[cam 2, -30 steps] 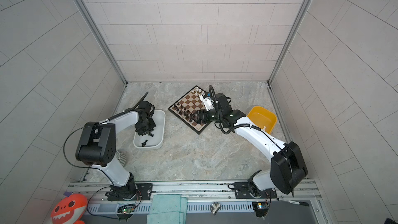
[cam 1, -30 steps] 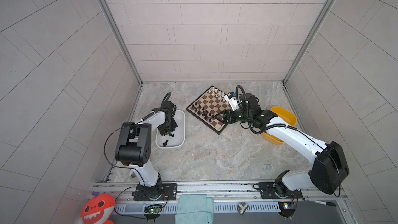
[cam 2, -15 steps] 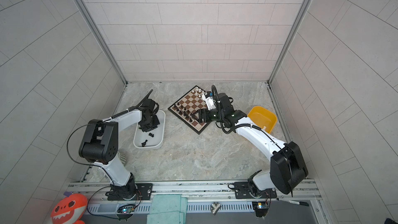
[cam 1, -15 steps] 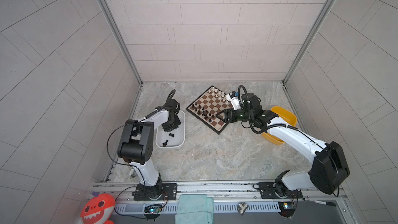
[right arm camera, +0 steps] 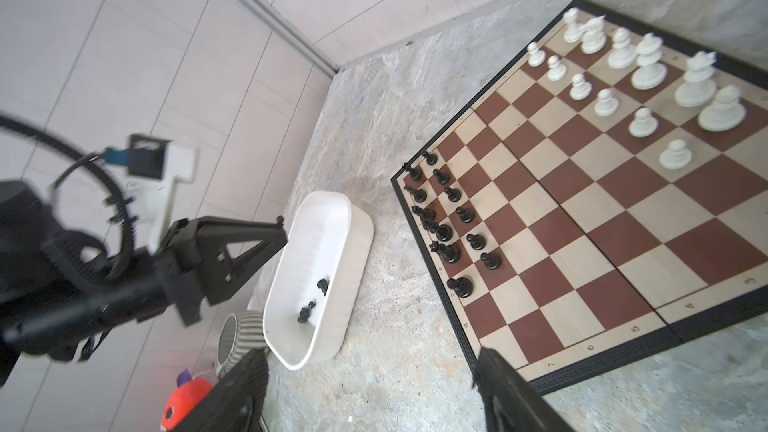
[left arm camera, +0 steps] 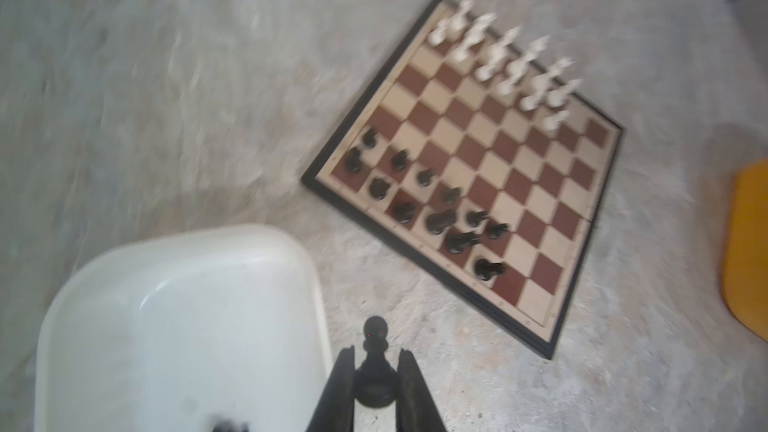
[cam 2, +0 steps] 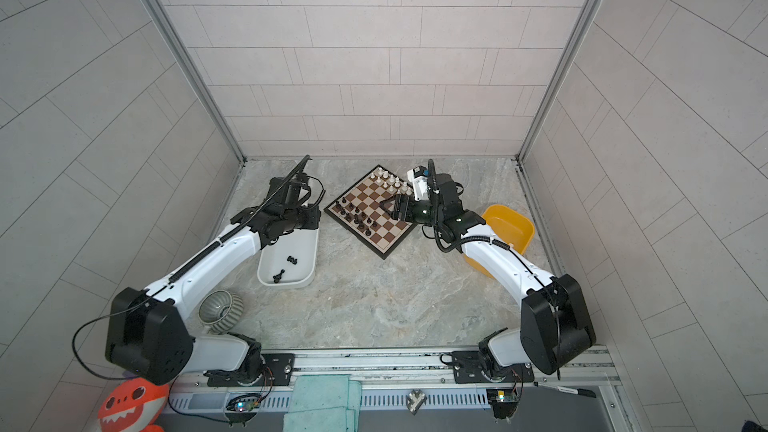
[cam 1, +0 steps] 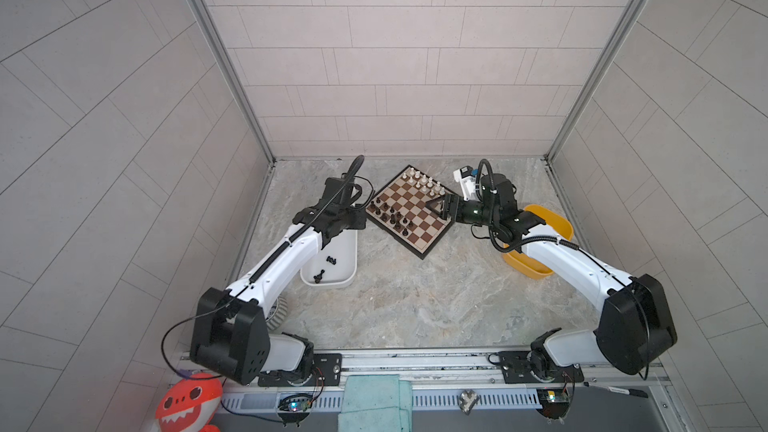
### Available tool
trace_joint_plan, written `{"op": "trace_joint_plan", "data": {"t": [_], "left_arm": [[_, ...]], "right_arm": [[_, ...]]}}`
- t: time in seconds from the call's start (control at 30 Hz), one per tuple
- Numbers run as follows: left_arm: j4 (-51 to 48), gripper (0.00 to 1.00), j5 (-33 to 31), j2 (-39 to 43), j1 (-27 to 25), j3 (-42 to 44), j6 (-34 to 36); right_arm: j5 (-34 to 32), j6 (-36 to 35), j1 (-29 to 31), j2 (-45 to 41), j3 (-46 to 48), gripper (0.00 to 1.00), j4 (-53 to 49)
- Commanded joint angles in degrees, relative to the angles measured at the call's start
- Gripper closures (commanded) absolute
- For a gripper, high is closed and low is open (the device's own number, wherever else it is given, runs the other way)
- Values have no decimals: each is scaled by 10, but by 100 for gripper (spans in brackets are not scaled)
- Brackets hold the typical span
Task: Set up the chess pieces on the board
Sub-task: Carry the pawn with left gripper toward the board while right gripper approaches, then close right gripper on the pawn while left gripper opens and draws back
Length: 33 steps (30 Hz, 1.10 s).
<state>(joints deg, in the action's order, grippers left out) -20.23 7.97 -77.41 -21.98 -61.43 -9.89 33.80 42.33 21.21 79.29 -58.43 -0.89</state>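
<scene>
The board (cam 1: 415, 205) lies turned like a diamond on the stone floor. White chess pieces (cam 1: 422, 180) line its far edge and black ones (cam 1: 390, 216) its left edge. In the left wrist view my left gripper (left arm camera: 376, 350) is shut on a black pawn (left arm camera: 375, 367), held over the floor beside the white tub (left arm camera: 174, 326). In a top view the left gripper (cam 1: 360, 220) hangs just off the board's left corner. My right gripper (right arm camera: 369, 357) stands open and empty. In both top views the right gripper (cam 2: 388, 209) hovers over the board's right side.
The white tub (cam 1: 345, 259) left of the board holds two loose black pieces (cam 1: 331, 260). A yellow tub (cam 1: 552, 226) sits under my right arm. A striped grey bowl (cam 2: 220, 311) stands near the left arm's base. Tiled walls close in three sides.
My left gripper has risen from the white tub and moved right toward the board with the black pawn. The right gripper has stayed over the board.
</scene>
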Motion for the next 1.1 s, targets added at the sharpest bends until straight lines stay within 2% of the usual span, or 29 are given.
{"op": "trace_joint_plan", "data": {"t": [0.0, 0.1, 0.17, 0.27, 0.37, 0.6, 0.77, 1.07], "left_arm": [[85, 89, 98, 0, -40, 2, 171], [163, 89, 168, 14, -65, 35, 243], [251, 89, 225, 32, -76, 83, 276], [355, 92, 279, 46, -83, 136, 285], [363, 92, 305, 42, -88, 139, 284], [379, 92, 313, 35, -102, 147, 285], [376, 92, 309, 36, -107, 149, 289], [377, 92, 308, 40, -111, 153, 291]], "right_arm": [[-18, 43, -6, -39, -5, 21, 7], [-26, 3, -6, -53, -31, 22, -72], [-20, -27, -4, -62, -46, 24, -124], [-11, -72, 2, -69, -70, 28, -203], [11, -92, 15, -67, -83, 34, -239], [49, -106, 60, -29, -114, 39, -242], [51, -111, 86, -9, -136, 43, -239], [44, -104, 89, 13, -148, 63, -239]]}}
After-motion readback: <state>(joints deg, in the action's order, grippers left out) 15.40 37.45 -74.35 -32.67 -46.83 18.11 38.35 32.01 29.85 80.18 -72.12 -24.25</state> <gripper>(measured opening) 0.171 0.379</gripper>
